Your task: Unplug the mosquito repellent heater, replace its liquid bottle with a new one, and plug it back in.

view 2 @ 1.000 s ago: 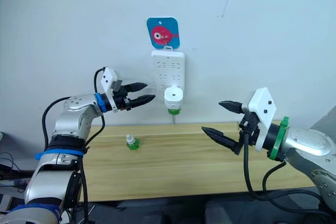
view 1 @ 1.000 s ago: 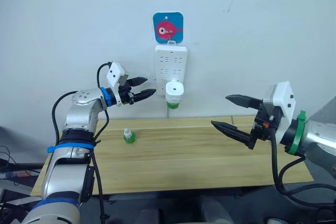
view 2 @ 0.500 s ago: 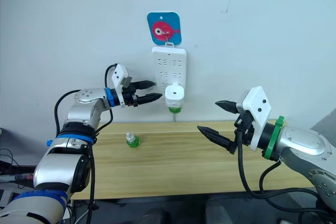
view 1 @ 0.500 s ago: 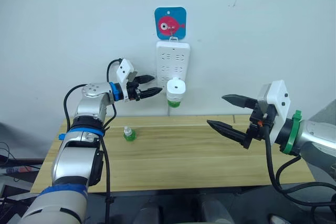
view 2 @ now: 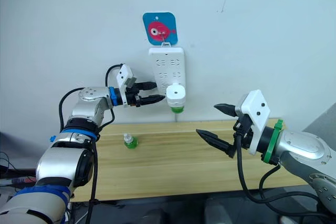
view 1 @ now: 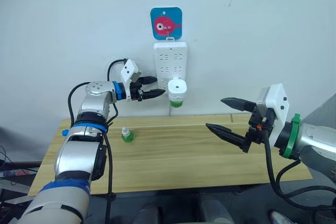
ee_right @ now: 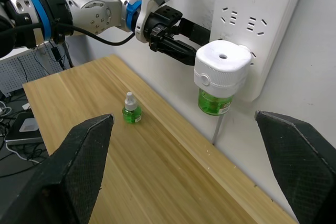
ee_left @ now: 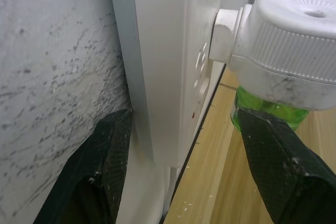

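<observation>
Wooden table (view 1: 184,150) sits against a white wall (view 1: 79,19). White power strip (view 1: 170,61) hangs on the wall under a blue fish hook plaque (view 1: 166,23).

Right gripper (view 1: 231,121) hovers over the right part of the table, well apart from the strip, fingers spread wide, holding nothing.

Left gripper (view 1: 155,87) is up at the wall, just left of the strip's lower end. Fingers apart: in the left wrist view one finger (ee_left: 105,171) is against the wall beside the strip's edge, the other (ee_left: 283,161) sits out front near the bottle. Not clamped on anything.

Mosquito repellent heater (view 1: 177,88) is plugged into the lower right of the strip, green liquid bottle (ee_right: 212,101) fitted underneath.

Spare green bottle (view 1: 126,135) stands upright on the left part of the table.
</observation>
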